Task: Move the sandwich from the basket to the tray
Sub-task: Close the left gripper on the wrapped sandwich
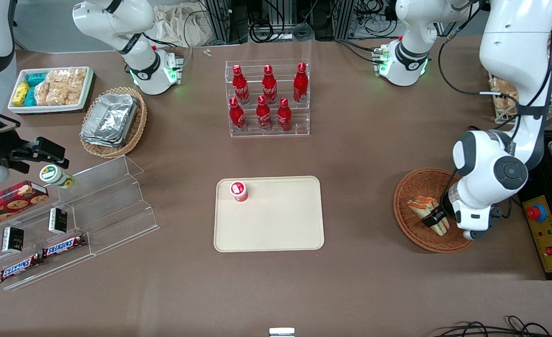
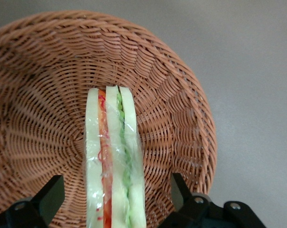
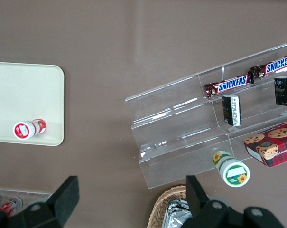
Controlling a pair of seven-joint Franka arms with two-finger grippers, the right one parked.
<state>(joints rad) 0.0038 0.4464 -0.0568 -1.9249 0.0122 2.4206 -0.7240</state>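
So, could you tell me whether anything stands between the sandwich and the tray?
Nothing visible does. The open gripper straddles the sandwich in the basket, only bare table leads to the tray, and a small red cup occupies one corner.

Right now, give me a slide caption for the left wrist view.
Open pincer straddling the wrapped sandwich inside the wicker basket.

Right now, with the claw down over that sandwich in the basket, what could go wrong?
The claw straddles the sandwich with its fingers open and apart from it. The plastic wrap looks slippery, so the soft wedge might squash or slip out. Lifting could also snag the basket rim. On the tray a small red cup stands in one corner, so a drop there might topple it.
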